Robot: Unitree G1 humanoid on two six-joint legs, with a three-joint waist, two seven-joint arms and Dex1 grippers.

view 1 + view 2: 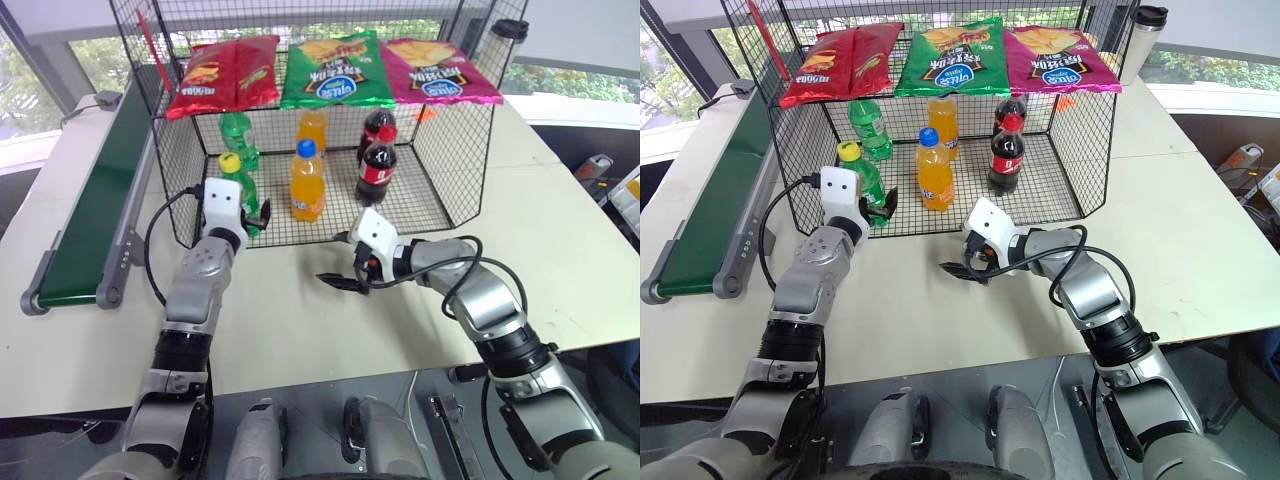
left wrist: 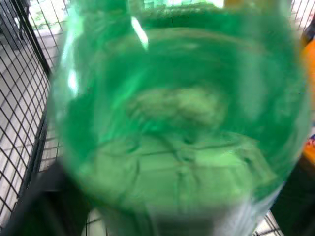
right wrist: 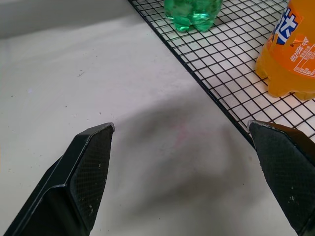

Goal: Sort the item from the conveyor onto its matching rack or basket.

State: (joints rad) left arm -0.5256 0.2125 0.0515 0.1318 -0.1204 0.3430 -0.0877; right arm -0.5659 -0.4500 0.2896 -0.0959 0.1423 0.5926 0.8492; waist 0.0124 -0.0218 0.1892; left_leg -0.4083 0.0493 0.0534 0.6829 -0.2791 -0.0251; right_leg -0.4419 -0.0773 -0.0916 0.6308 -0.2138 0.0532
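The item, a clear-green bottle (image 1: 241, 182) with a yellow cap, stands upright on the grid floor at the front left corner of the black wire basket (image 1: 455, 165). My left gripper (image 1: 247, 208) reaches level into the basket's open front with its fingers spread on either side of the bottle. One black finger (image 1: 263, 212) shows apart from the bottle's right side. In the left wrist view the green bottle (image 2: 182, 123) sits very close. My right gripper (image 3: 182, 147) hangs open over the bare table just in front of the basket. The conveyor (image 1: 95, 200) runs along the left.
Inside the basket stand a second green bottle (image 1: 238, 135), two orange bottles (image 1: 307, 185) and two cola bottles (image 1: 376, 170). Three chip bags (image 1: 335, 68) lie on its top. A lidded cup (image 1: 1145, 35) stands behind the basket on the right.
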